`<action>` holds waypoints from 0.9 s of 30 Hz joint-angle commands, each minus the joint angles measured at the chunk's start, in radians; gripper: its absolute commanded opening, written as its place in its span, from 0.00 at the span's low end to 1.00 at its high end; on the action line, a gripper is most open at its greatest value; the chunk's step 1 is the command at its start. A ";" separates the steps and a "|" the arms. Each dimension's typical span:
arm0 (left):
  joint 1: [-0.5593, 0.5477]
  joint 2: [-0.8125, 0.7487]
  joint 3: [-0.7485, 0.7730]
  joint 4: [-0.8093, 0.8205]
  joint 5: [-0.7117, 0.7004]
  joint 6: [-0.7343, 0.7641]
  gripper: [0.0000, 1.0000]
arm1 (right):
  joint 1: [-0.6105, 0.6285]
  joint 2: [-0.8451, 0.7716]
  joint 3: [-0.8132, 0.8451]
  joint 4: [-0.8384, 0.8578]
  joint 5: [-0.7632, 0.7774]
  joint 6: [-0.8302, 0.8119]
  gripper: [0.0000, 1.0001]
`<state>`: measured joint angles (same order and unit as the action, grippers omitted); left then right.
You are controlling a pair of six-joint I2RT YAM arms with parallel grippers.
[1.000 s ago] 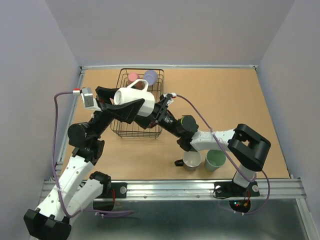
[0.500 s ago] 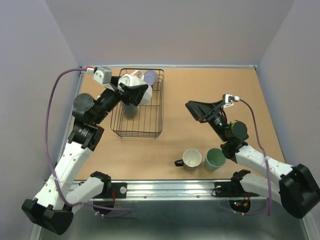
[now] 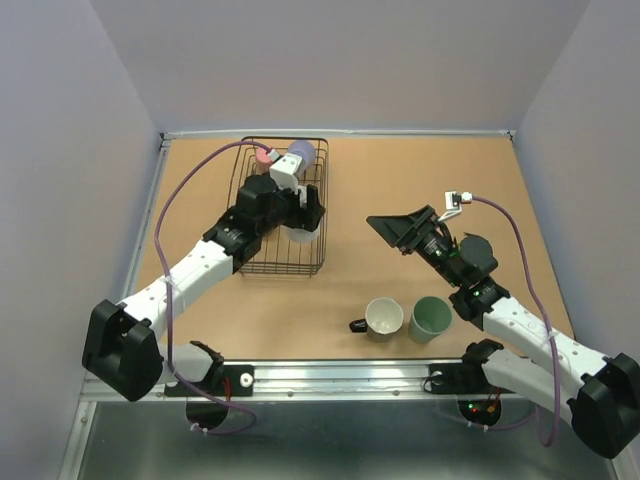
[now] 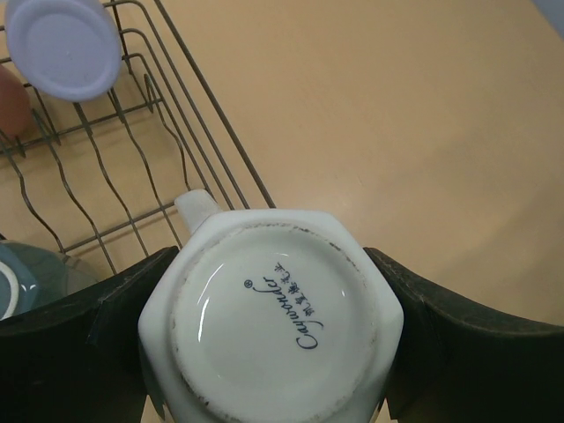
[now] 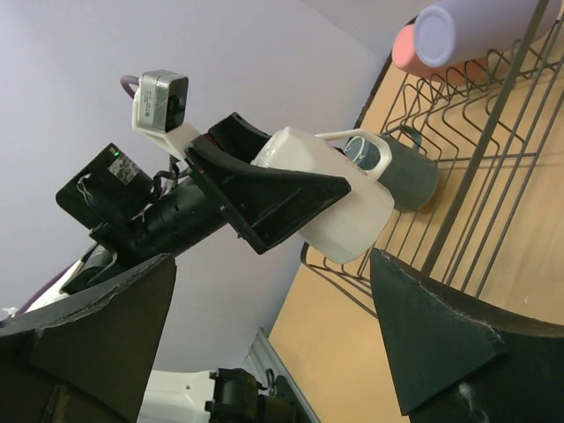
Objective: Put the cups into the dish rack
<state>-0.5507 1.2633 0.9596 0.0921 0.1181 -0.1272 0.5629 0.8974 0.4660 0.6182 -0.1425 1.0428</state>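
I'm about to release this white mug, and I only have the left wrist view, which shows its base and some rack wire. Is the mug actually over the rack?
Observer: Yes. In the top view the white mug lies within the outline of the dish rack, close to its right wall. I cannot tell whether it touches the wires.
Operator: Is the right arm clear of me if I pull back?
Observer: The right gripper is out to the right of the rack and apart from it, above the table. It is open and holds nothing.
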 commanded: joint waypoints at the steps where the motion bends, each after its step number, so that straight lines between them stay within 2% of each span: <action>1: -0.017 -0.027 -0.008 0.173 -0.109 0.021 0.00 | -0.006 -0.026 0.045 -0.021 -0.008 -0.044 0.95; 9: -0.046 0.068 -0.062 0.256 -0.210 0.023 0.00 | -0.004 -0.035 0.025 -0.038 -0.017 -0.053 0.95; 27: -0.049 0.246 -0.167 0.607 -0.262 0.041 0.00 | -0.006 -0.018 -0.001 -0.044 -0.039 -0.085 0.95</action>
<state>-0.5941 1.5089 0.7906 0.4534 -0.1101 -0.1116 0.5629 0.8776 0.4648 0.5556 -0.1665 0.9920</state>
